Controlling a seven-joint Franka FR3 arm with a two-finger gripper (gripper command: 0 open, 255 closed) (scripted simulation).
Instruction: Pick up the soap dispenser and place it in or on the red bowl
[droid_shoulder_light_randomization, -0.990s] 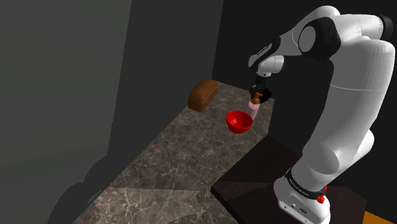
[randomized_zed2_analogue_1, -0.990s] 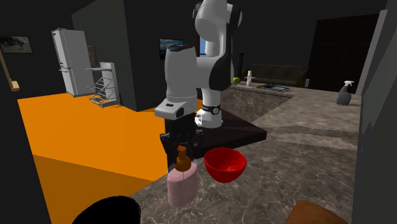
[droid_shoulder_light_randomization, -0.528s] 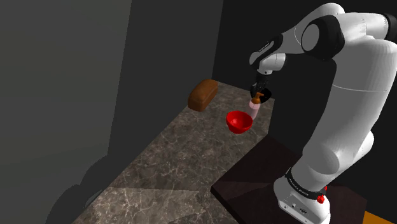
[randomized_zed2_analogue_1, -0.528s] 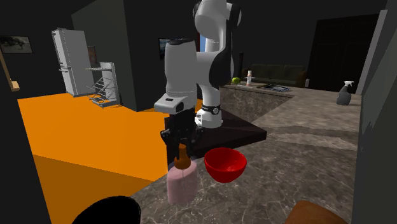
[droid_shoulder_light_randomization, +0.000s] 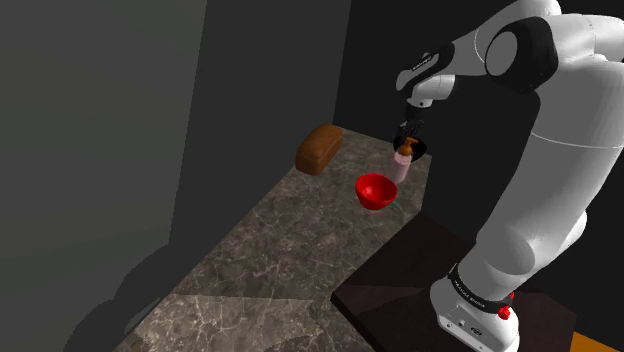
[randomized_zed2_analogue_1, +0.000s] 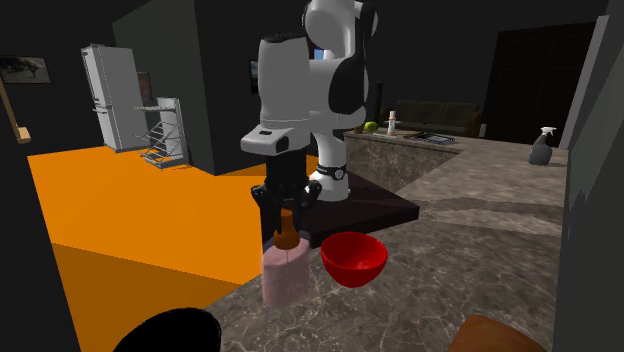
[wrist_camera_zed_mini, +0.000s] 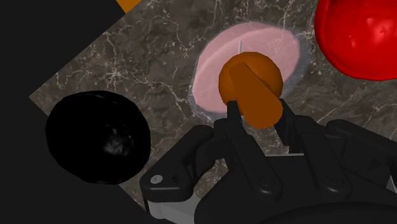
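Hand: my hand (wrist_camera_zed_mini: 259, 118) is clamped on the orange pump head (wrist_camera_zed_mini: 250, 83) of the soap dispenser (wrist_camera_zed_mini: 254, 48), one finger on each side.
Soap dispenser: it is upright, with the pink body hanging under my grip. It is just beside the red bowl (randomized_zed2_analogue_1: 353, 258), on the second exterior view's left of it. It looks clear of the tabletop (randomized_zed2_analogue_1: 480, 250), but I cannot be sure.
Grip risk: I hold only the small rounded top. If I move sharply, I judge the body could swing, or the head could slide out.
Rim risk: the bowl is close. If I cross too low, the base would hit the rim and shove or tip the bowl.
Release risk: a tall bottle in a curved bowl is unsteady. Let go off-centre, it could topple out.
Edge risk: the tabletop's edge is near, with orange floor (randomized_zed2_analogue_1: 120, 200) beyond. A drop here might go over.
Neighbour: a black round thing (wrist_camera_zed_mini: 98, 146) sits on the side away from the bowl. It matters only if I swing that way.
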